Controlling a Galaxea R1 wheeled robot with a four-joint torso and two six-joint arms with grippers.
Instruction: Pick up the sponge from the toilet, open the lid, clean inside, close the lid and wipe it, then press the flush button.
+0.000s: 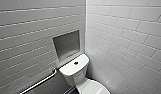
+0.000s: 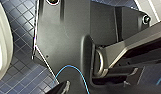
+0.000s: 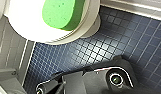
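The white toilet (image 1: 74, 72) stands in the corner where two tiled walls meet. The round dark flush button (image 1: 76, 63) sits in the middle of its tank top. The lid (image 1: 92, 88) is down over the bowl. In the right wrist view the bright green sponge (image 3: 62, 13) lies flat on the lid (image 3: 28, 23), with nothing touching it. Both my grippers stand wide open.
A square recessed niche (image 1: 66, 44) is set in the wall above the tank. A metal grab bar (image 1: 38, 83) runs along the left wall. Dark blue floor tiles (image 3: 96, 50) surround the toilet's foot. A white curved edge (image 2: 1, 42) borders the floor in the left wrist view.
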